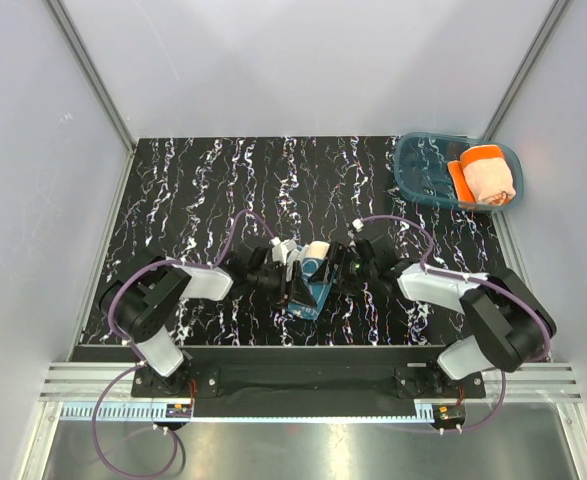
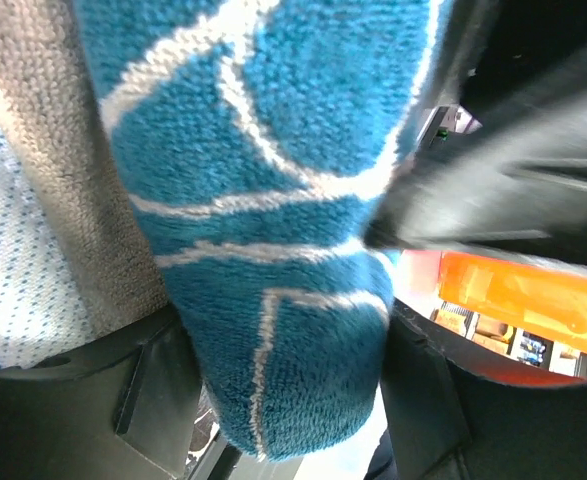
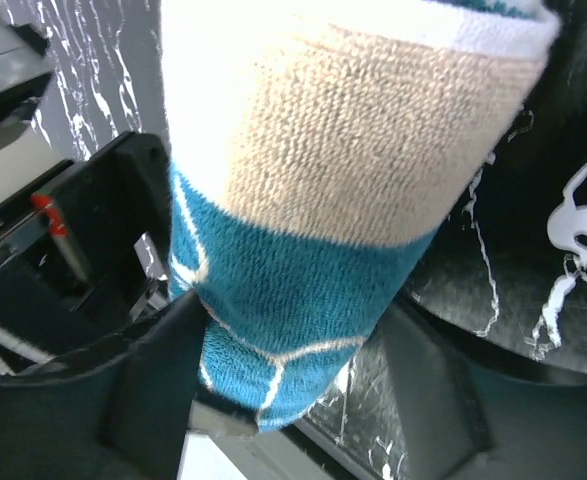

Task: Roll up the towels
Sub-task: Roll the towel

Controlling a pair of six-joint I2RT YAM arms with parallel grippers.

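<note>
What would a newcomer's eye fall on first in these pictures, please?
Near the front of the table, the left gripper and right gripper both clasp a teal towel with a cream back. At the far right corner, a rolled orange towel lies in a blue tray.

Translucent blue plastic tray (image 1: pixel 421 172) sits on black, white-veined tabletop (image 1: pixel 193 200), well beyond the right gripper (image 1: pixel 335 268), off to its right.
</note>
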